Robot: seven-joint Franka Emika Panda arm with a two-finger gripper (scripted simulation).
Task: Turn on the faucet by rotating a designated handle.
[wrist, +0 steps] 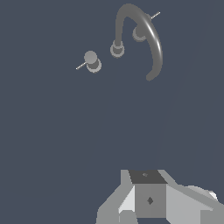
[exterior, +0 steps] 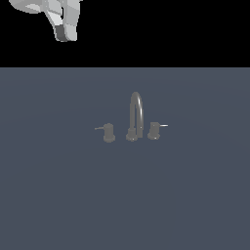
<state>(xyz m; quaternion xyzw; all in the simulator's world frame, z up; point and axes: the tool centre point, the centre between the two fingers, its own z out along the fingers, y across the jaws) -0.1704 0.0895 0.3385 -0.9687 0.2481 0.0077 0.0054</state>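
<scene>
The faucet (exterior: 135, 117) is a small dark grey set on the flat grey-blue surface, with a tall arched spout between two stubby knobs. The handle (exterior: 108, 132), at the exterior view's left, carries a thin dull grey lever pointing outward. The other knob (exterior: 154, 130) has a bright whitish lever. My gripper (exterior: 66, 34) hangs high above and toward the front at the exterior view's left, well apart from the faucet, its fingers together and holding nothing. In the wrist view the handle (wrist: 92, 61), the spout (wrist: 148, 39) and my gripper (wrist: 150, 194) show, with the other knob (wrist: 139, 33) partly behind the spout.
The grey-blue surface (exterior: 58, 195) stretches flat around the faucet, with a black background behind it. Nothing else stands on it.
</scene>
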